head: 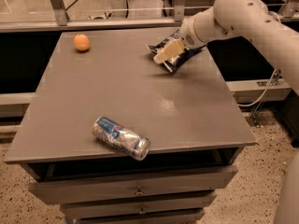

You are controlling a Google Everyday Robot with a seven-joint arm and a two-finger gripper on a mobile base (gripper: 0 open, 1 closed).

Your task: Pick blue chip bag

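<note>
The blue chip bag (pixel 180 59) is dark navy with white lettering. It lies flat at the far right of the grey table (pixel 117 101), partly covered by the arm. My gripper (pixel 166 53) hangs from the white arm that comes in from the upper right. Its pale fingers (pixel 169 51) sit right over the bag's left part. I cannot tell whether they touch the bag.
An orange (pixel 81 42) sits at the far left corner. A crushed silver-blue can (pixel 121 137) lies near the front edge. Drawers (pixel 135 190) are below the tabletop. A railing (pixel 117 17) runs behind the table. A cable (pixel 261 92) hangs at the right.
</note>
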